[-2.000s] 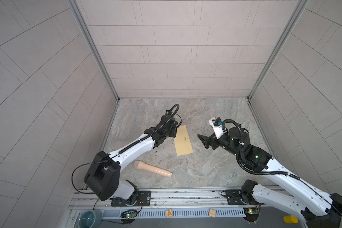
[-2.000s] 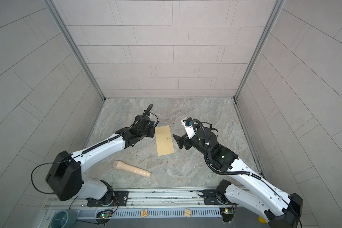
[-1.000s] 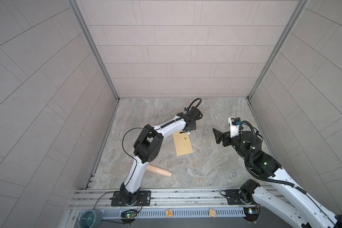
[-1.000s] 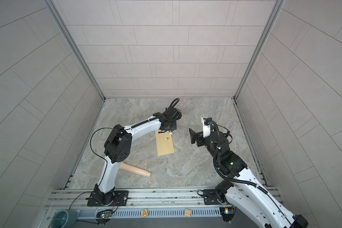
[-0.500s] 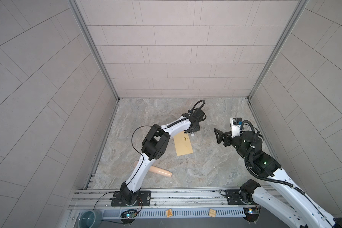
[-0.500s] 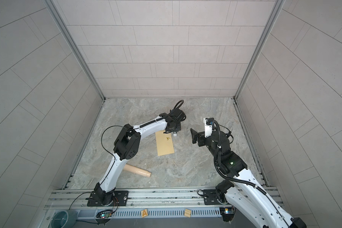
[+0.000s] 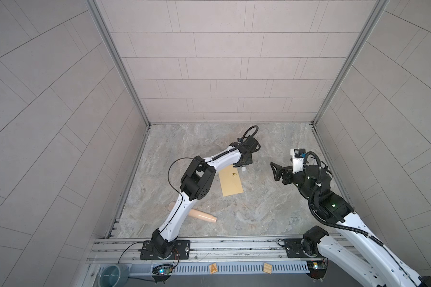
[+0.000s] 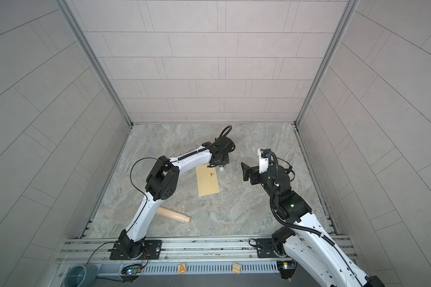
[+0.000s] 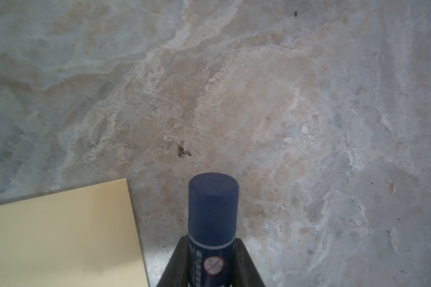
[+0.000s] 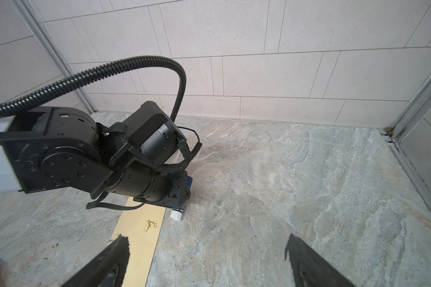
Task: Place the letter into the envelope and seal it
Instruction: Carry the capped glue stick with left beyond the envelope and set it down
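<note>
L gripper (image 9: 210, 240) aimed down, pinching glue stick (image 9: 213, 206).

Lab cell: tiled walls (image 7: 214, 64), arms (image 7: 177, 213) on rail (image 7: 234, 244).

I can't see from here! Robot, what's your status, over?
Left gripper shut on glue stick. Right gripper open, empty. Envelope flat on table, letter not visible. Beige roll lies well apart.

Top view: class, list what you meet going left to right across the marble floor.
Cylinder → envelope → glue stick → right gripper, jaws open.
</note>
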You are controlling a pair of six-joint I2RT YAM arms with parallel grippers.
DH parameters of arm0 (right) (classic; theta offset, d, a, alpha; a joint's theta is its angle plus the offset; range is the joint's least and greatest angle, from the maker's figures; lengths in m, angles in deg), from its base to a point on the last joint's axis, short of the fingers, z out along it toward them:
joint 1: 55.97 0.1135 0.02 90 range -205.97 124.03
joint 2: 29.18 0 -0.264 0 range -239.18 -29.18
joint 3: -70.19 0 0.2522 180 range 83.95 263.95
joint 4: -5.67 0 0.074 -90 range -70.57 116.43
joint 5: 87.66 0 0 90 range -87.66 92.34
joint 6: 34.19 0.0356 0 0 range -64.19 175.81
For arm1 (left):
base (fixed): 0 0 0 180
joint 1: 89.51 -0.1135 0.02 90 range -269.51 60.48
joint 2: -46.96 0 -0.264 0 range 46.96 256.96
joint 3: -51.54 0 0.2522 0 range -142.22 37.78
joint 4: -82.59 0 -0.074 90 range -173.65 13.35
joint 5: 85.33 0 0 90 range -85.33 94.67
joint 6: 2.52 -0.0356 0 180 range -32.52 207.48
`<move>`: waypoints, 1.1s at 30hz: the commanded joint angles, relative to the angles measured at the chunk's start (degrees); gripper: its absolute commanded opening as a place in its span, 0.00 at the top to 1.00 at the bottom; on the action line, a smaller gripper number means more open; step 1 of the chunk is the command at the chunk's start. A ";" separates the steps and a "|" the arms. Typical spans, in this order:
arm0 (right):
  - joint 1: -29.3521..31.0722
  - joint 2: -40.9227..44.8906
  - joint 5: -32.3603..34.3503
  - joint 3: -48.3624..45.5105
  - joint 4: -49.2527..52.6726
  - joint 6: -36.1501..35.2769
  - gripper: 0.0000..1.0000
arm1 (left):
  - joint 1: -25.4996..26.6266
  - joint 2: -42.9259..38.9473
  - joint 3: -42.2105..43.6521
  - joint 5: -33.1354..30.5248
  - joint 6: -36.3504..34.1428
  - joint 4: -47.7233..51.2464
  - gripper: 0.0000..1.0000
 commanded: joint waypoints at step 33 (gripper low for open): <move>-2.01 0.11 -2.42 -1.26 -0.19 1.36 0.01 | 0.41 -6.26 4.59 -1.89 -0.56 -2.09 0.40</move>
